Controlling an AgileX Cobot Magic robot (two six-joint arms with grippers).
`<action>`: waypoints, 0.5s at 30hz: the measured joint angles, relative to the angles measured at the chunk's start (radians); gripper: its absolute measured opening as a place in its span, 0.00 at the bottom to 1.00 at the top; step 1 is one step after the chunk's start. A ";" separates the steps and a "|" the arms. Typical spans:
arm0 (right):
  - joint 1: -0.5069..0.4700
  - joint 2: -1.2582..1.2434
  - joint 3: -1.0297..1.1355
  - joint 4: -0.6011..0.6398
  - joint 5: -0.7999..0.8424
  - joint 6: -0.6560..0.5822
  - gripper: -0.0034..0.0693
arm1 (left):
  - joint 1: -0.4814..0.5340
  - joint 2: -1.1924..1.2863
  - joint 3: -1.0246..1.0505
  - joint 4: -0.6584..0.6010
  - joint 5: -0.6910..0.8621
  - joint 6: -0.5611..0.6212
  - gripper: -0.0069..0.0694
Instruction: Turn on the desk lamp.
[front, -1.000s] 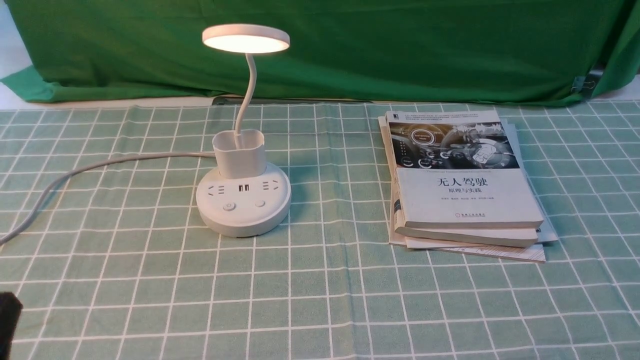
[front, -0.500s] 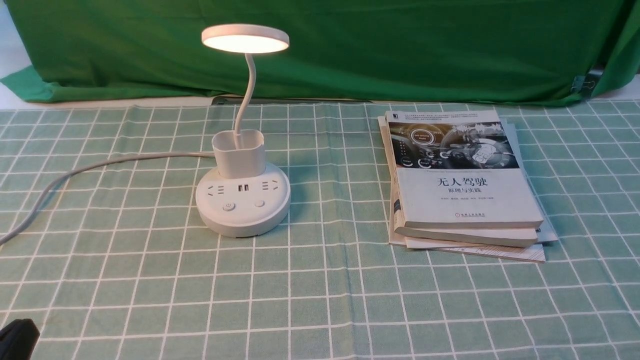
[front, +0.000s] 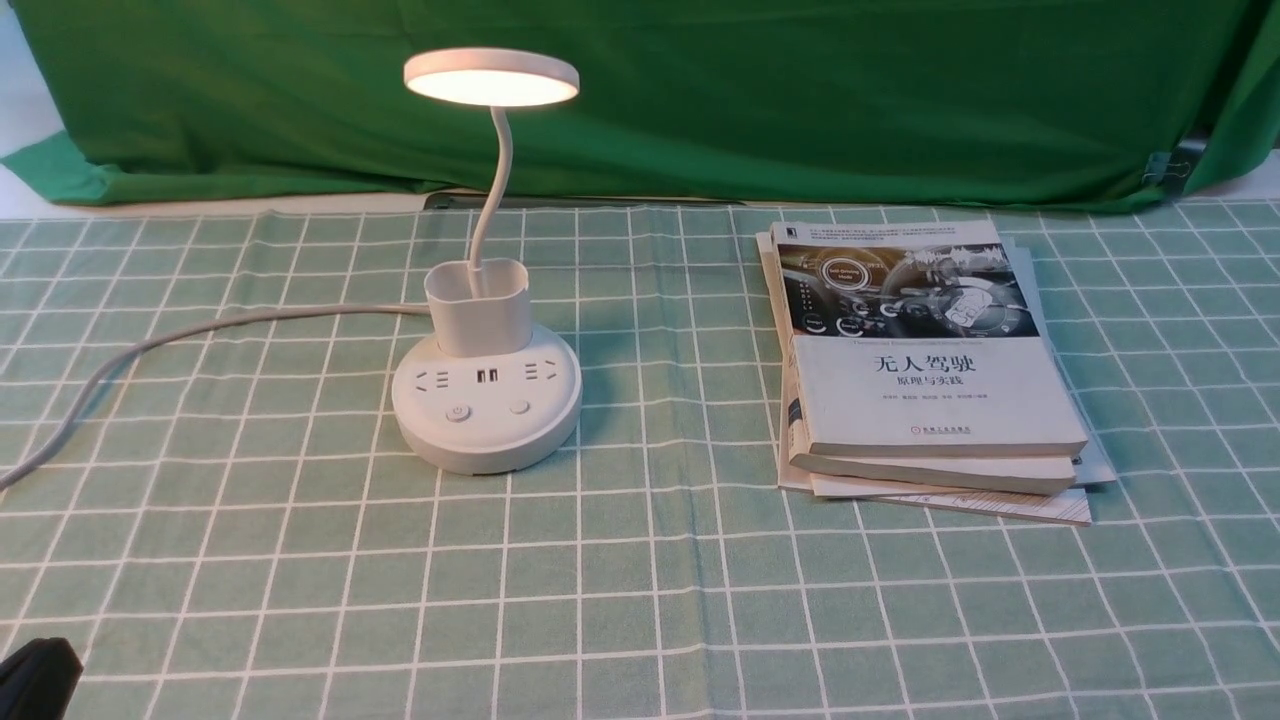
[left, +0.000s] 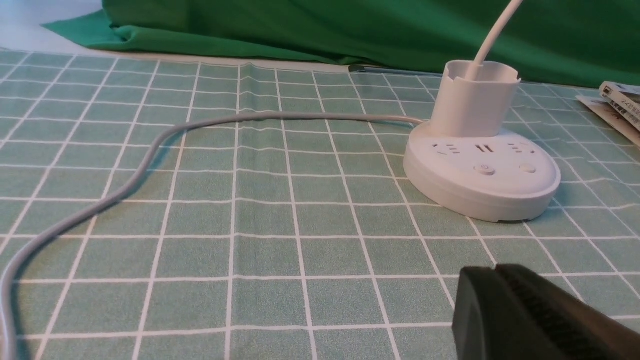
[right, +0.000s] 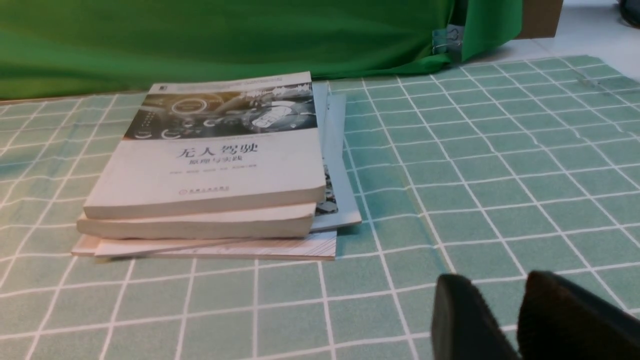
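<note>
Lamp (front: 487, 300) head glows, so the task looks done; left gripper (left: 505, 280), jaws closed and empty, should stay clear of the buttons.

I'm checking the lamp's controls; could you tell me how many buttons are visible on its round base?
2: a power-symbol button left of centre on the desk lamp base's near side, and a plain button just right of it.
</note>
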 joint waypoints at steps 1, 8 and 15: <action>0.000 0.000 0.000 0.000 0.000 0.000 0.37 | 0.000 0.000 0.000 0.000 0.000 0.003 0.12; 0.000 0.000 0.000 0.000 0.000 0.000 0.37 | 0.000 0.000 0.000 0.000 -0.004 0.006 0.12; 0.000 0.000 0.000 0.000 0.001 0.000 0.37 | 0.000 0.000 0.000 0.000 -0.008 0.006 0.12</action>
